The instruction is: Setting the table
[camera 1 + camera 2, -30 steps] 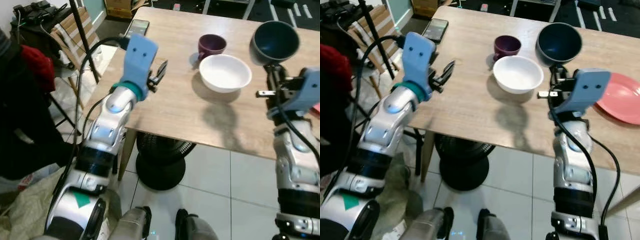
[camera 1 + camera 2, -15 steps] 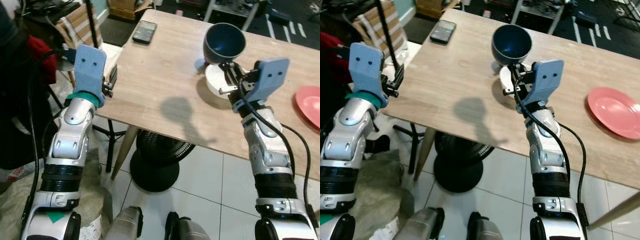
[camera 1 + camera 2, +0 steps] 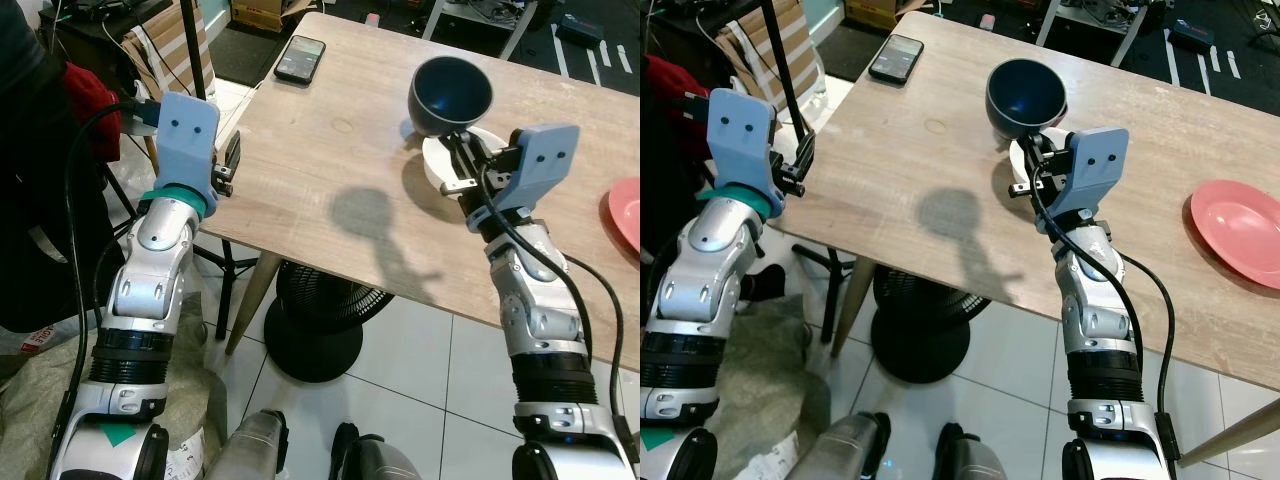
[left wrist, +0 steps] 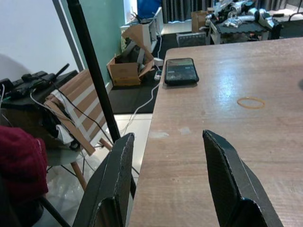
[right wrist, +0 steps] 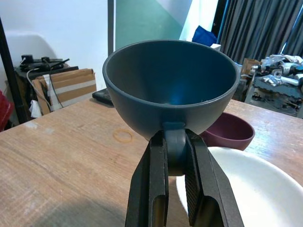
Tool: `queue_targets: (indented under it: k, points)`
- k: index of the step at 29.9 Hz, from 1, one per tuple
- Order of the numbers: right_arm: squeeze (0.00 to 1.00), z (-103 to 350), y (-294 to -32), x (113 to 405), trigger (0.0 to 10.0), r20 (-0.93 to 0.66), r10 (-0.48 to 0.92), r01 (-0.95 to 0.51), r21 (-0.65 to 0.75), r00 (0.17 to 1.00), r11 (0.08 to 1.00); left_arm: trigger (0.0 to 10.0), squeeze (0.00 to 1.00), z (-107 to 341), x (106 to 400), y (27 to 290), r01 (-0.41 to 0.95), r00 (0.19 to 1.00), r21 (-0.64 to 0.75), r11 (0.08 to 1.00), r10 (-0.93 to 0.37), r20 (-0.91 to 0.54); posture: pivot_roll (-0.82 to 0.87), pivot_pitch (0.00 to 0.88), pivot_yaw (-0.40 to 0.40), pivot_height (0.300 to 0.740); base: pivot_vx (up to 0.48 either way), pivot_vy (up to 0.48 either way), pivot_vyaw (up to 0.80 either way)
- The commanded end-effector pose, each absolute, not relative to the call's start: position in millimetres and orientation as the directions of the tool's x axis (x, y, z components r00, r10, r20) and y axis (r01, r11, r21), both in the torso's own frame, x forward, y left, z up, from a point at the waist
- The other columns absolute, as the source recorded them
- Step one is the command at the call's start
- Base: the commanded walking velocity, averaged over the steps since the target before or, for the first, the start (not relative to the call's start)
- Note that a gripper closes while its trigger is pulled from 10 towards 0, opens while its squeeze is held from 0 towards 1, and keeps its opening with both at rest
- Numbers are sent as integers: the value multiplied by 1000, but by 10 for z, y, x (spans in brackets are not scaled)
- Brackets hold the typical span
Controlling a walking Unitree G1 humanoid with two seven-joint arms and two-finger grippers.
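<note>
Table [image 3: 330,160] of pale wood spans the scene. At its left edge the left gripper [image 3: 228,165] hovers with its two black fingers [image 4: 113,189] spread wide apart, holding nothing. Farther along the top lie a dark phone [image 3: 300,58] near the far corner and a thin rubber band [image 4: 251,102]. Right of these, the right gripper [image 5: 174,158] is clamped on the handle of a dark blue cup [image 3: 451,94], lifted clear above the wood and over a white bowl [image 5: 236,189]. A purple cup [image 5: 230,131] sits just behind. A pink plate [image 3: 1240,231] lies at the far right.
</note>
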State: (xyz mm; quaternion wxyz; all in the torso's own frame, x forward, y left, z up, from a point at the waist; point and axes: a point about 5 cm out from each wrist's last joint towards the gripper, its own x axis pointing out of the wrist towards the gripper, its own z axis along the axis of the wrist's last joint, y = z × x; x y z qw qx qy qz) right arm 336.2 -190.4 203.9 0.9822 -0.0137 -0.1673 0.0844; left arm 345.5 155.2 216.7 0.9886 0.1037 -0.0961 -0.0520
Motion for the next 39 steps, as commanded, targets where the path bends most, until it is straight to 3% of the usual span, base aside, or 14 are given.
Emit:
queue_targets:
  k: [1, 6, 10, 13, 17, 39]
  points:
    - [0, 2064, -2031, 3341, 10000, 342, 120, -108, -54, 932, 993, 10000, 0, 2113, 3493, 1490, 116, 977, 206, 972, -148, 151, 174, 45, -5, 740, 0, 0, 0]
    - [0, 2102, -2198, 3248, 10000, 359, 56, -36, -64, 932, 997, 10000, 0, 2163, 3567, 1289, 203, 959, 206, 957, -237, 157, 98, 44, 41, 740, 0, 0, 0]
    - [0, 2102, -2198, 3248, 10000, 359, 56, -36, -64, 932, 997, 10000, 0, 2163, 3567, 1289, 203, 959, 206, 957, -237, 157, 98, 44, 41, 740, 0, 0, 0]
    - [0, 2118, -2393, 3061, 10000, 370, -15, 49, -82, 929, 995, 10000, 0, 2199, 3630, 1017, 307, 927, 200, 930, -340, 159, -3, 49, 88, 740, 0, 0, 0]
    - [0, 2134, -2501, 2926, 10000, 377, -57, 101, -97, 925, 990, 10000, 0, 2206, 3664, 857, 359, 908, 190, 914, -390, 157, -44, 46, 107, 740, 0, 0, 0]
    - [0, 2224, -2635, 2663, 10000, 406, -157, 214, -97, 900, 972, 10000, 0, 2198, 3750, 673, 444, 869, 189, 876, -472, 148, -112, 63, 182, 740, 0, 0, 0]
